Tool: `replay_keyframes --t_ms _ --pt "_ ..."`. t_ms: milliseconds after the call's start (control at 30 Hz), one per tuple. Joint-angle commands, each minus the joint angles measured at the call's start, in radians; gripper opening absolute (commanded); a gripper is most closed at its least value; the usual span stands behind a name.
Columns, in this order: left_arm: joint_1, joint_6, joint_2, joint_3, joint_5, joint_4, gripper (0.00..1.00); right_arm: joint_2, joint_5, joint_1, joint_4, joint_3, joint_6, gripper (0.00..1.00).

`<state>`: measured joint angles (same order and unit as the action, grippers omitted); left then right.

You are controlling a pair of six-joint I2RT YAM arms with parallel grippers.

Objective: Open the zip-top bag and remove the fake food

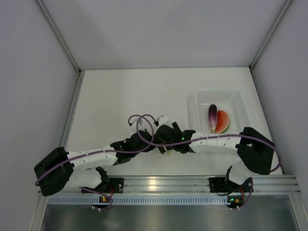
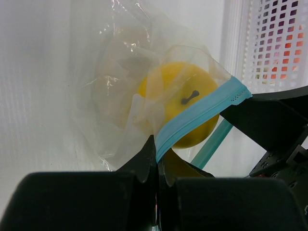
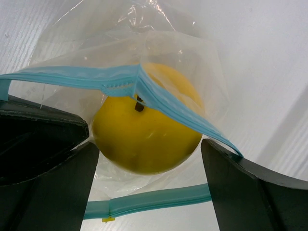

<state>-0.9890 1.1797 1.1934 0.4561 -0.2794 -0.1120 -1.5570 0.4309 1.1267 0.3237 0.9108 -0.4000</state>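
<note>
The zip-top bag (image 2: 120,96) is clear and crinkly, with its teal zip strip (image 2: 202,113) pulled apart at the mouth. A round yellow fruit (image 3: 144,130) sits inside it. My left gripper (image 2: 158,156) is shut on one side of the zip strip. My right gripper (image 3: 150,144) is open, with one finger (image 3: 240,192) touching the upper strip and the yellow fruit between its fingers at the bag's mouth. In the top view both grippers (image 1: 153,143) (image 1: 168,137) meet at mid-table and hide the bag. A purple eggplant piece (image 1: 212,117) and a red-orange wedge (image 1: 222,121) lie in the tub.
A clear rigid tub (image 1: 239,103) stands at the right back of the white table. A white perforated surface (image 2: 279,43) with orange behind it shows at the left wrist view's top right. Grey walls enclose the table on three sides.
</note>
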Motion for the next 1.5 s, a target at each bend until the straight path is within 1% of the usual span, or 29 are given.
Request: replay_keyframes --t_ms 0,167,200,333,467,567,667,800,900,1067,1267,1300,1400,1467 --pt "-0.017 0.014 0.008 0.044 0.089 -0.094 0.0 -0.005 -0.07 -0.011 -0.296 0.05 0.016 0.88" --pt "-0.017 0.017 0.006 0.044 0.088 -0.095 0.0 -0.023 -0.095 -0.024 -0.314 0.065 0.036 0.87" --pt "-0.017 0.017 0.003 0.047 0.088 -0.095 0.0 -0.031 -0.092 -0.024 -0.345 0.072 0.042 0.88" --pt "-0.017 0.014 0.002 0.05 0.092 -0.095 0.0 -0.095 -0.106 -0.045 -0.348 0.099 0.05 0.89" --pt "-0.017 0.011 0.002 0.049 0.101 -0.095 0.0 -0.127 -0.104 -0.068 -0.382 0.091 0.049 0.9" --pt "-0.017 0.012 0.005 0.046 0.105 -0.095 0.0 -0.135 -0.101 -0.09 -0.4 0.094 0.049 0.89" --pt "-0.016 0.014 0.006 0.043 0.106 -0.095 0.0 -0.133 -0.103 -0.105 -0.413 0.099 0.061 0.82" --pt "-0.016 0.017 -0.003 0.036 0.098 -0.095 0.0 -0.124 -0.106 -0.114 -0.4 0.12 0.081 0.65" --pt "-0.013 0.021 -0.011 0.027 0.083 -0.094 0.0 -0.095 -0.13 -0.114 -0.388 0.106 0.081 0.62" --pt "-0.007 0.058 -0.04 0.004 0.028 -0.084 0.0 -0.002 -0.176 -0.096 -0.353 0.059 0.089 0.59" --pt "-0.002 0.101 -0.101 0.009 -0.076 0.004 0.0 0.133 -0.213 -0.056 -0.318 -0.027 0.107 0.57" --pt "0.0 0.113 -0.109 0.009 -0.107 0.021 0.0 0.147 -0.224 -0.045 -0.289 -0.038 0.112 0.57" --pt "0.004 0.112 -0.138 0.01 -0.135 0.048 0.0 0.198 -0.279 -0.027 -0.246 -0.053 0.154 0.56" --pt "0.01 0.106 -0.143 0.019 -0.145 0.064 0.0 0.242 -0.345 -0.024 -0.242 -0.075 0.165 0.56"
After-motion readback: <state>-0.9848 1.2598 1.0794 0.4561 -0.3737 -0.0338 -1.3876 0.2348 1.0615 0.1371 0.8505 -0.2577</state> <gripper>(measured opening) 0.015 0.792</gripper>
